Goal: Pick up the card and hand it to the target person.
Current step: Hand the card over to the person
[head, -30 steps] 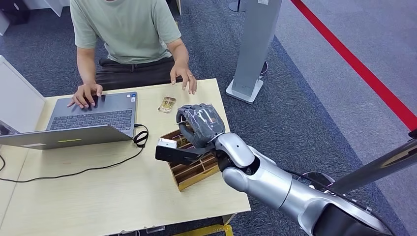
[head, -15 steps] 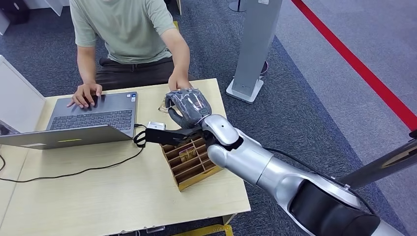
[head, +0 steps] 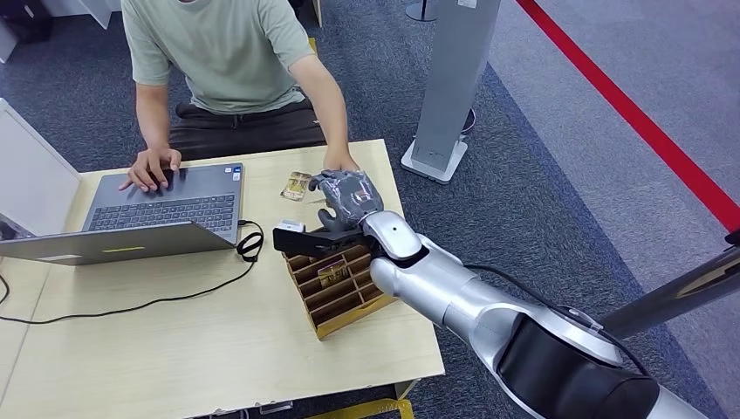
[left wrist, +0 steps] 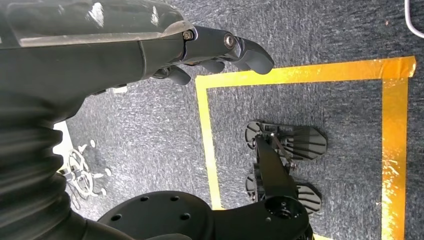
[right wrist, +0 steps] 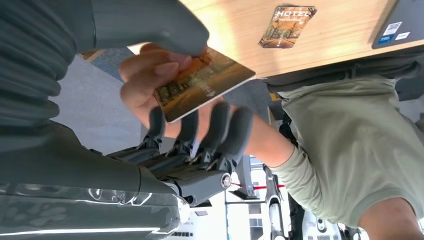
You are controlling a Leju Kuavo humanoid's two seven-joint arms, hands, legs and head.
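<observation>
Now at the handover: right hand's fingers have opened off the card [right wrist: 202,82], which the person now holds over the far right corner of the desk [head: 201,349]. The person's hand [right wrist: 145,80] already has fingertips on the card's near edge in the right wrist view.

To do this well, as I judge it: hold the arm steady, don't tug or twist, and keep the fingers open so the person can take the card away. Then back the arm out clear of the wooden card rack [head: 336,284] below it.

Left hand [left wrist: 210,50] hangs over the carpet, fingers curled together, holding nothing.

Hard to make out:
- In the head view the right hand [head: 349,196] covers both the card and the person's fingers, so the contact can't be checked from there.
- How firm the person's grip is: can't tell.
- A second card [head: 297,185] lies flat on the desk just beside; not the one in hand.
- Laptop [head: 166,205] lid cut off at the left edge.
</observation>
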